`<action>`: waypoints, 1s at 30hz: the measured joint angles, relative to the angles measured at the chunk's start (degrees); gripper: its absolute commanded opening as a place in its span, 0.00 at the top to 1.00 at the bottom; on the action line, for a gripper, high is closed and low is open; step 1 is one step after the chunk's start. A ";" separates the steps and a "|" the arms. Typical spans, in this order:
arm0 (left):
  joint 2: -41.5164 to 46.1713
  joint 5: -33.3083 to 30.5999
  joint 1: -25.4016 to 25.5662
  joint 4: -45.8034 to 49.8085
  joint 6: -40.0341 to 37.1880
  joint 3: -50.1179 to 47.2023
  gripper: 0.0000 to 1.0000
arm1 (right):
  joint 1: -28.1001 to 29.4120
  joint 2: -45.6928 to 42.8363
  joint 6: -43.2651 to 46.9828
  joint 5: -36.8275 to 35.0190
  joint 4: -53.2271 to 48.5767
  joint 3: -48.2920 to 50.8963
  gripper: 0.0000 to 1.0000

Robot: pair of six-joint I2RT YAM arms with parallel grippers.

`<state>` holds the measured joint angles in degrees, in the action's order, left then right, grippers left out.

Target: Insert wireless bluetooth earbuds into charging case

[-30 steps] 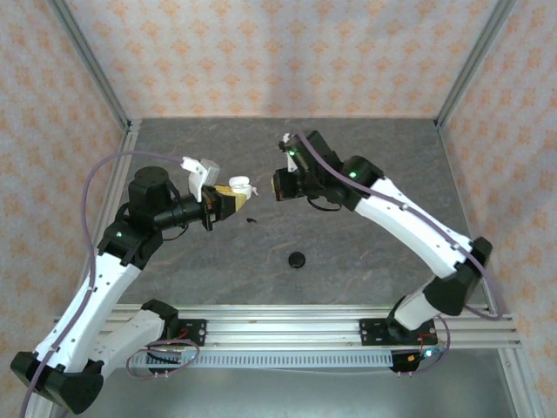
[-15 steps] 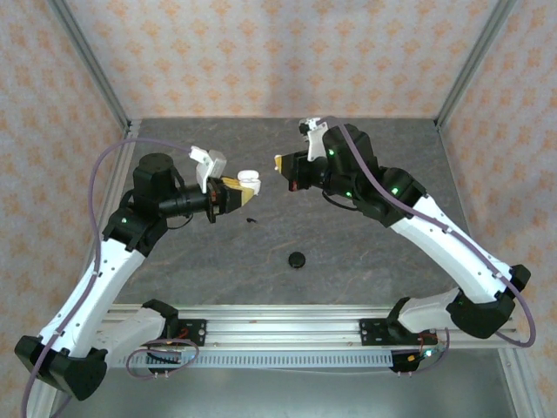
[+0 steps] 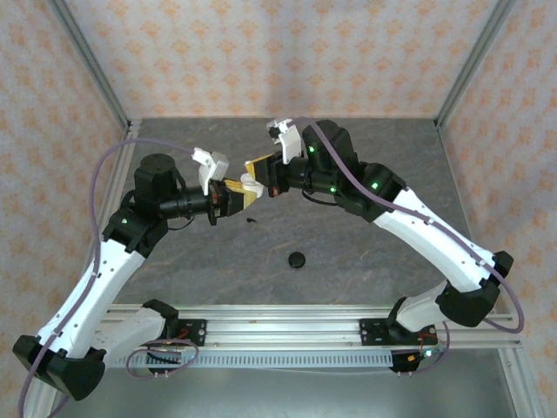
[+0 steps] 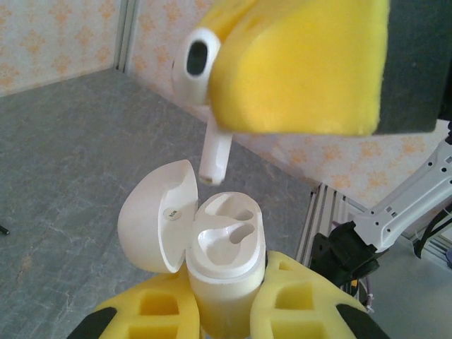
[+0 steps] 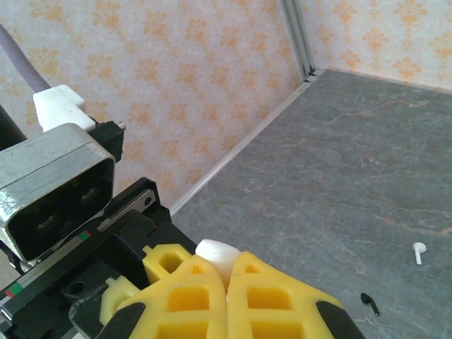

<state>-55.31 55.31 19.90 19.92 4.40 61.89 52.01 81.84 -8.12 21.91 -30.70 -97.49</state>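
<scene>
The open case, sockets empty, sat clamped in the left gripper; at its twelve o'clock the right gripper pinched a white earbud.

Bare table at front, black disc, black earbud lying mid-table

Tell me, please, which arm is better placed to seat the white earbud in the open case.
Right: the right claw grips the earbud stem-down just above the open case, which the left claw holds upright.
</scene>
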 measured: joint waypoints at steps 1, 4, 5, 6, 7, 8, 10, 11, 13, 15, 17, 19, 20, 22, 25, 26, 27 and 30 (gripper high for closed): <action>0.11 -0.02 0.00 0.00 0.00 0.00 1.00 | 0.11 0.09 0.24 0.22 -0.02 0.00 0.98; 0.52 -0.17 0.24 0.04 0.00 0.00 1.00 | 0.35 0.09 0.61 0.50 0.07 0.00 0.98; 0.68 -0.20 0.26 0.04 0.00 0.00 1.00 | 0.35 0.09 0.70 0.61 0.15 0.00 0.98; 0.85 -0.22 0.37 0.09 0.00 0.00 1.00 | 0.48 0.09 0.76 0.66 0.22 0.00 0.98; 0.98 -0.22 0.37 0.11 0.00 0.00 1.00 | 0.52 0.09 0.90 0.66 0.22 0.00 0.98; 1.09 -0.22 0.37 0.13 0.00 0.00 1.00 | 0.59 0.09 0.94 0.66 0.24 0.00 0.98; 1.29 -0.22 0.37 0.22 -0.02 0.00 1.00 | 0.72 0.09 1.16 0.68 0.28 0.00 0.98; 1.31 -0.22 0.37 0.26 -0.02 0.00 1.00 | 0.74 0.09 1.36 0.68 0.26 0.00 0.97; 1.33 -0.22 0.37 0.37 -0.02 0.00 1.00 | 0.90 0.09 1.57 0.66 0.26 0.00 0.98; 1.33 -0.24 0.37 0.39 -0.02 0.00 1.00 | 1.03 0.09 1.84 0.63 0.17 0.00 0.97; 1.40 -0.24 0.37 0.42 -0.02 0.00 1.00 | 1.16 0.09 2.10 0.63 0.07 0.00 0.98; 1.64 -0.26 0.37 0.44 -0.02 0.00 1.00 | 1.22 0.07 2.43 0.63 -0.13 0.00 0.97; 1.75 -0.28 0.37 0.42 -0.02 0.00 1.00 | 1.22 0.07 2.49 0.63 -0.15 0.00 0.98; 2.08 -0.44 0.37 0.44 -0.04 0.00 1.00 | 1.22 0.07 2.86 0.63 -0.42 0.00 0.98; 2.32 -0.50 0.37 0.44 -0.04 0.00 1.00 | 1.22 0.07 3.13 0.63 -0.74 0.00 0.98; 2.34 -0.50 0.37 0.44 -0.04 0.00 1.00 | 1.22 0.07 3.19 0.63 -0.85 0.00 0.97; 2.36 -0.59 0.37 0.44 -0.04 0.00 1.00 | 1.22 0.07 3.32 0.63 -1.01 0.00 0.98; 2.34 -0.76 0.37 0.50 -0.04 0.00 1.00 | 1.22 0.07 3.56 0.63 -1.44 0.00 0.98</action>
<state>-52.97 54.54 20.27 20.43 4.36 61.89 53.23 81.91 -4.56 22.55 -32.14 -97.49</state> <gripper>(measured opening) 0.154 0.056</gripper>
